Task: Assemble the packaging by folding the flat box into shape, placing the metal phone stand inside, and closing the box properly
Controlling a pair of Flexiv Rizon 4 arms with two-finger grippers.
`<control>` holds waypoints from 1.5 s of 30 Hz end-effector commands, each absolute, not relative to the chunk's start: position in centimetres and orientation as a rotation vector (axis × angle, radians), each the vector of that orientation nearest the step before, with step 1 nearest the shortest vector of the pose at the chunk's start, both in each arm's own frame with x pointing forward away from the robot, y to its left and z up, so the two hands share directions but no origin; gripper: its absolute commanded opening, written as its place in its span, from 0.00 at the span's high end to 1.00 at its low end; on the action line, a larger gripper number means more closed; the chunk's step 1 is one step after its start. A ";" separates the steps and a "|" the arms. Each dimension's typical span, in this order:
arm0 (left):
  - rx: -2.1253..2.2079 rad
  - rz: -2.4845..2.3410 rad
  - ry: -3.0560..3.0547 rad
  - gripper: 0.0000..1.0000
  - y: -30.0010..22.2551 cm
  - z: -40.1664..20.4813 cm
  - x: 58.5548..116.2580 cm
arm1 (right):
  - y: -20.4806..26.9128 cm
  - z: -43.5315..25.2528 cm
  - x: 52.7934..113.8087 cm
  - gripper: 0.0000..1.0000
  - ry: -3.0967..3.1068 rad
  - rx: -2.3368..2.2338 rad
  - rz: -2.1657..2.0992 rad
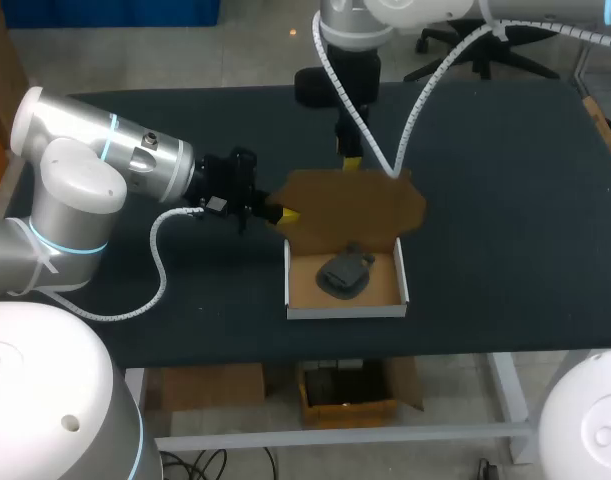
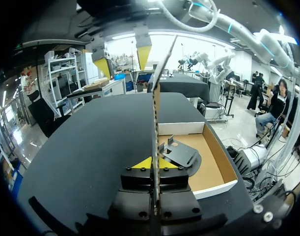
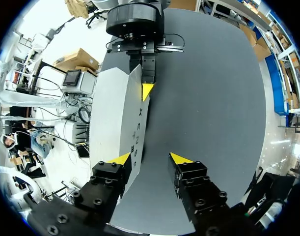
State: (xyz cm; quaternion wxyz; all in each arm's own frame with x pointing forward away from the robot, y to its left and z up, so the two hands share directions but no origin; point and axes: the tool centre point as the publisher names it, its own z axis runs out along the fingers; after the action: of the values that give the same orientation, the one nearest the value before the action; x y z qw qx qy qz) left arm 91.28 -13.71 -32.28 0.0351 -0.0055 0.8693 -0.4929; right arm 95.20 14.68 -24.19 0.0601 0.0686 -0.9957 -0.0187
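head: open box (image 1: 345, 312), white walls, brown inside, mid counter (image 1: 505, 200); dark metal phone stand (image 1: 345, 270) lies inside. brown lid (image 1: 355, 200) up at box's 12 o'clock, left claw (image 1: 283, 213) at lid's 9, right claw (image 1: 351, 162) at its 12.
left wrist: lid edge-on, pinched by left claw.
right wrist: lid's white printed outside; right claw spread, lid beside one finger.

head cam looks down on table (image 1: 485, 150); wrist cams close, sharing lid (image 3: 115, 113).

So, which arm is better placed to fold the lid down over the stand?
Left, probably: the left gripper pinches the upright lid at its edge. The right gripper stands open behind the lid, gripping nothing.
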 end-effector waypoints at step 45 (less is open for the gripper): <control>-0.015 -1.515 2.671 1.00 -13.7 -32.3 91.3 | 15.0 -25.2 91.7 0.53 -3.073 0.172 0.000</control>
State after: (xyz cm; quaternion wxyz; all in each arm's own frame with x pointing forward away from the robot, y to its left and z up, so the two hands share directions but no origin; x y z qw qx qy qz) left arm 91.26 -13.72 -32.33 0.0352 -0.0054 0.8694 -0.4928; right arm 91.57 15.03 -25.00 0.0305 0.0555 -0.9980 0.0013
